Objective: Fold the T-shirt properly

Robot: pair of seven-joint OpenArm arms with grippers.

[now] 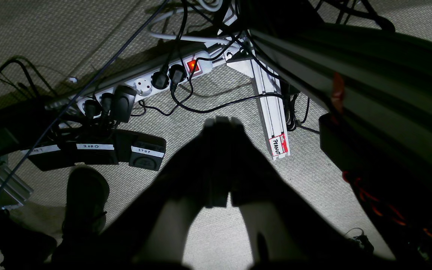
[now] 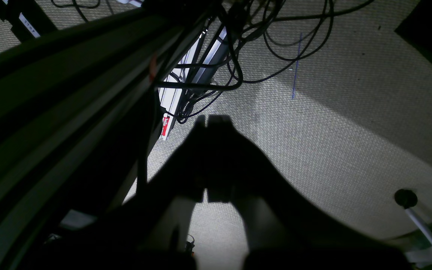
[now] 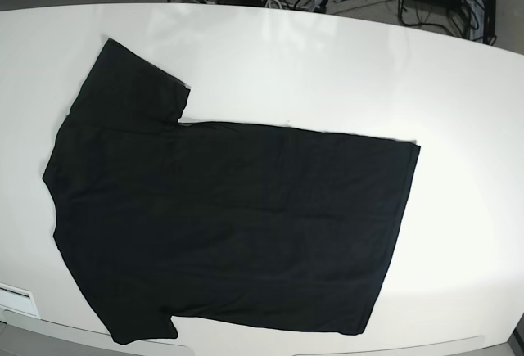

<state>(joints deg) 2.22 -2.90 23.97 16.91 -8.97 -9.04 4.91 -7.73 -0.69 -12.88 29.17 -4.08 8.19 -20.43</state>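
You see the T-shirt (image 3: pixel 221 225) spread flat, plain black side up, on the white table (image 3: pixel 327 61) (both grippers (image 1: pixel 221 122) (image 2: pixel 212 119) clenched empty over carpet).

White table (image 3: pixel 458 86), grey carpet floor (image 1: pixel 51 37), white power strip (image 1: pixel 144 80), tangled black cables (image 2: pixel 276 45)

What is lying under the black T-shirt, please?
The T-shirt lies spread flat, plain side up, on the white table. Whatever is on its underside, or between it and the table, is covered.
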